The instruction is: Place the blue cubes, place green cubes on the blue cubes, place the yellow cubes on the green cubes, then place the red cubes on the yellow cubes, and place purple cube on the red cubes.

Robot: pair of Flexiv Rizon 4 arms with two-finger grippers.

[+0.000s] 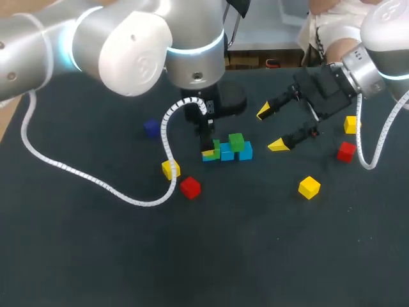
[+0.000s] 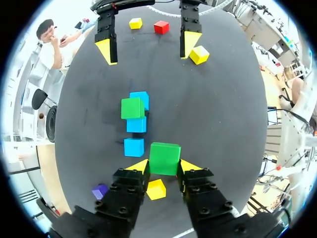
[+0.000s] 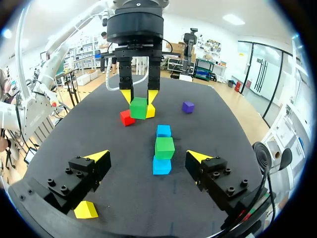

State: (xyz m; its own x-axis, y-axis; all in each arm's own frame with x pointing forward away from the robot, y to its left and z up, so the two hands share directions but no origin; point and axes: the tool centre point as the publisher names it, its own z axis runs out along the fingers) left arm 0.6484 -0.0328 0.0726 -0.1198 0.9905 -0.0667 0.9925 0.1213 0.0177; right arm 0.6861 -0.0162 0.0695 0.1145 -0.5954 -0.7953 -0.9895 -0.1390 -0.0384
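Three blue cubes (image 1: 227, 154) lie in a short row at mid-table, and a green cube (image 1: 236, 141) sits on top of the row. My left gripper (image 1: 208, 148) hangs over the row's left end, shut on a second green cube (image 2: 164, 158), which is raised just beside the end blue cube (image 2: 134, 147). Right of the row my right gripper (image 1: 271, 129) hovers open and holds nothing. In the right wrist view, the row (image 3: 162, 166) with its green cube (image 3: 164, 148) runs ahead of the right gripper (image 3: 147, 156), and the left gripper (image 3: 139, 97) holds its green cube (image 3: 138, 108) beyond.
Loose cubes lie around. A yellow (image 1: 170, 169) and a red (image 1: 190, 187) sit front-left of the row, and a purple (image 1: 151, 128) sits back-left. To the right are a yellow (image 1: 309, 187), a red (image 1: 346, 151) and another yellow (image 1: 350, 125). A white cable (image 1: 96, 182) loops across the left.
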